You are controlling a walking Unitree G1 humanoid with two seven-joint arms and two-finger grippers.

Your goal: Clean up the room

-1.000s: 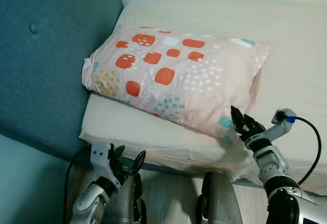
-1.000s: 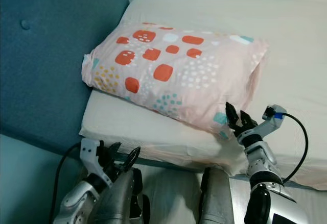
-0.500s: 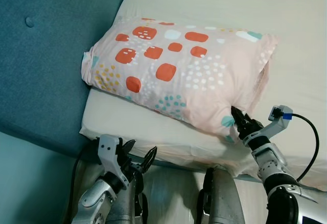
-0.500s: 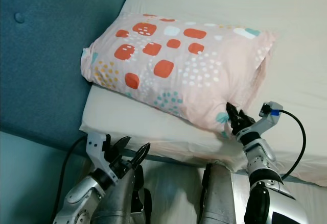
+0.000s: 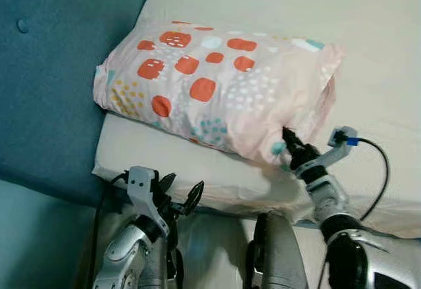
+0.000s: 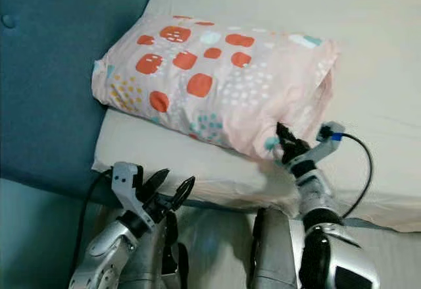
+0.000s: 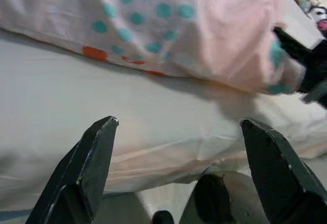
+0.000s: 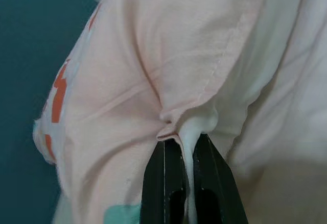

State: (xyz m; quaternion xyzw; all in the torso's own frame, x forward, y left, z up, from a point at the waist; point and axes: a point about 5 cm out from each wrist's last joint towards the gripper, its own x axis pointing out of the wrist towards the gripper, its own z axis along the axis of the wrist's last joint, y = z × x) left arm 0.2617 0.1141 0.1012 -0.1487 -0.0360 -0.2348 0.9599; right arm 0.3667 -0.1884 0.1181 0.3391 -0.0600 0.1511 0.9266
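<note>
Right tool (image 5: 287,139) pinching pillow (image 5: 217,85) corner, seemingly to drag it; left tool (image 5: 177,193) spread, idle below the pillow, off the bed (image 5: 375,85).

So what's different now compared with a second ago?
The right pincer has closed in on the pillow's near corner and now pinches a fold of its pink case, with white fabric between the fingers. The left pincer has come up a little, fingers apart, below the mattress edge. The pillow still lies against the blue headboard.
</note>
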